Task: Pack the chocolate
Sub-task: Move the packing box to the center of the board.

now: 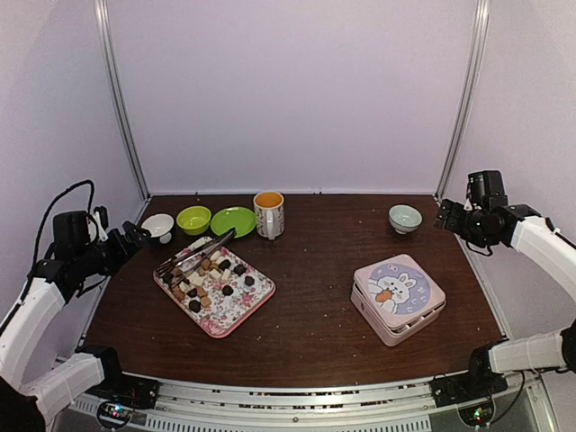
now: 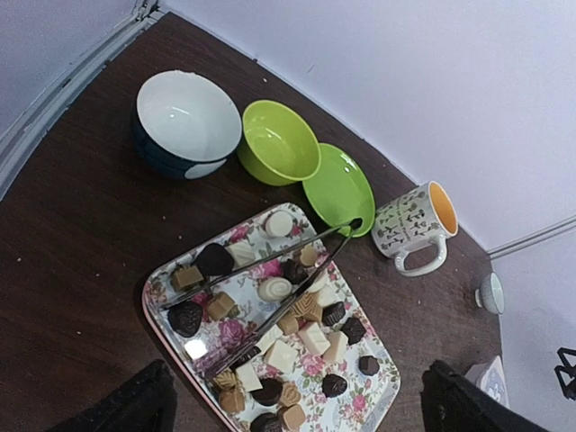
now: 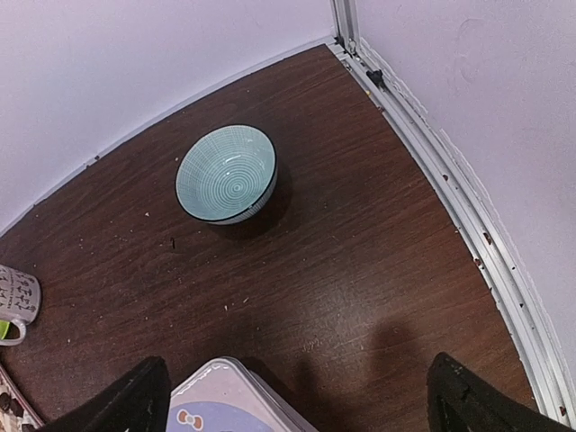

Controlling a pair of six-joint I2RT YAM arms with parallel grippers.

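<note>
Left of the tray (image 1: 214, 329), your left pincer (image 1: 135, 237) gapes empty; far right, the right pincer (image 1: 446, 217) too. No chocolate (image 1: 209, 275) is packed: grasp the tongs (image 1: 196, 252).

chocolate (image 2: 313, 337) partly under tongs (image 2: 349, 225), tin (image 3: 229, 400) cropped
</note>
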